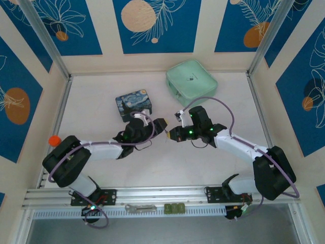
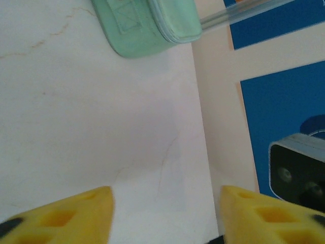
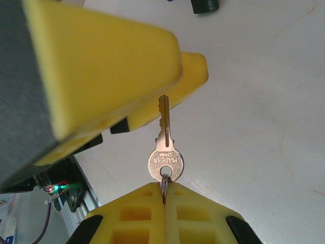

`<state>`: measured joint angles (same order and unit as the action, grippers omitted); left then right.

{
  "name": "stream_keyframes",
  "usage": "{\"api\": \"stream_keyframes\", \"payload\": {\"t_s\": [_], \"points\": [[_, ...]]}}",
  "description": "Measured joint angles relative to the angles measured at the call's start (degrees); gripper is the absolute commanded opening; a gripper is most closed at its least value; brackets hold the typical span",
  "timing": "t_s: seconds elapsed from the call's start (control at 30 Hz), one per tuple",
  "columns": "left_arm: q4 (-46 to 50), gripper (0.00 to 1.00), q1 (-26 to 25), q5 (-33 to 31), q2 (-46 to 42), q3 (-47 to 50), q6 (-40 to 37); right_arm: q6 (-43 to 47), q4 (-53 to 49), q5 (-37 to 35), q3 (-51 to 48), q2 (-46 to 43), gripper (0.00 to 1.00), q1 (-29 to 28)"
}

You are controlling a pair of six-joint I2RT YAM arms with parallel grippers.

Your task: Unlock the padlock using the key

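Top view, left claw (image 1: 162,125): my left arm reaches in from the lower left, and its claw sits at mid-desk, pointing right.
Top view, right claw (image 1: 173,133): my right arm comes in from the lower right. Its claw faces the left one, tip to tip and just beside it.
Top view, desk (image 1: 167,170): the pale desk carries a blue-and-yellow Starry Night tin box (image 1: 133,105) just behind my left claw. A mint-green soft square case (image 1: 191,82) lies farther back.
Top view, near rail: a flat grey metal tool (image 1: 140,207) lies along it, between my two bases.
Left wrist view, left claw (image 2: 166,197): my two yellow foam fingers stand wide apart with nothing between them.
Left wrist view, surroundings: bare desk (image 2: 101,127) lies below, and the mint-green case (image 2: 152,25) is at the far edge.
Right wrist view, right claw (image 3: 165,195): my yellow pads are pressed flat together, pinching the ring end of a small silvery metal key with a round stamped head (image 3: 165,158).
Right wrist view, key: it stands straight out from my right claw's tips, above the desk (image 3: 254,101). Its blade points at the yellow fingers (image 3: 101,66) of my left claw.
Right wrist view, blade tip: it reaches the lower edge of the farther left finger, and I cannot tell whether they touch.
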<state>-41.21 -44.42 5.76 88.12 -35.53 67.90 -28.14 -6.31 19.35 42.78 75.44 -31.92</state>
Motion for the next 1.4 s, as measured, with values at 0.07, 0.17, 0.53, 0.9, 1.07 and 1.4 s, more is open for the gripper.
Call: {"api": "stream_keyframes", "payload": {"t_s": [0.07, 0.17, 0.53, 0.9, 1.07, 1.4], "points": [[-0.17, 0.25, -0.42, 0.2, 0.11, -0.13, 0.42, 0.04, 0.76, -0.37, -0.07, 0.02, 0.0, 0.0], [-0.13, 0.09, -0.83, 0.59, 0.39, -0.2, 1.27, 0.04, 1.79, -1.01, -0.07, 0.15, 0.0, -0.13], [0.09, 0.0, -1.03, 1.25, -0.94, -0.31, -6.4, 2.36, -0.92, -9.35, -0.74, -4.57, 0.6, -1.84], [-1.88, 0.0, 0.39, 9.35, -5.92, -0.31, -22.75, 2.97, -5.42, -17.05, -2.08, -16.35, 0.52, 0.96], [-1.86, 0.0, 0.81, 11.87, -5.92, -0.44, -24.7, 4.79, -6.93, -22.58, -1.68, -16.2, 0.46, -4.26], [-5.33, 0.0, 0.98, 15.02, -5.25, -0.55, -23.74, 4.61, 1.01, -13.46, -2.51, -13.38, 0.35, -1.27]]}}
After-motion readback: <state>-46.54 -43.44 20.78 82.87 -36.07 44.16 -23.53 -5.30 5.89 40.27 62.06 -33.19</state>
